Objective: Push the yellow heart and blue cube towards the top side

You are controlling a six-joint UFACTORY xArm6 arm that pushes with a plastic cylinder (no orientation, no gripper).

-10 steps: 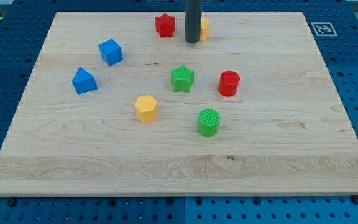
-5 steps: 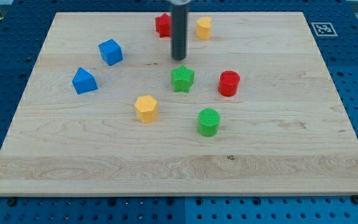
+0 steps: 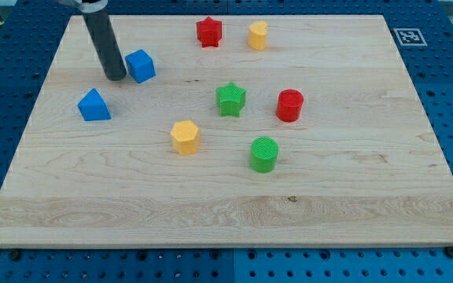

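Observation:
The yellow heart (image 3: 258,35) sits near the board's top edge, right of the red star (image 3: 208,31). The blue cube (image 3: 140,65) sits at the upper left. My tip (image 3: 116,77) rests on the board just left of the blue cube, very close to or touching its left side. The rod rises up and to the left out of view. A blue house-shaped block (image 3: 93,105) lies below and left of my tip.
A green star (image 3: 230,99), a red cylinder (image 3: 289,104), a yellow hexagon (image 3: 185,137) and a green cylinder (image 3: 264,153) sit around the board's middle. The wooden board (image 3: 368,196) lies on a blue pegboard; a marker tag (image 3: 409,35) sits at top right.
My tip has moved from beside the yellow heart leftwards across the board to the blue cube's left side. The blue house-shaped block has shifted left and turned a little.

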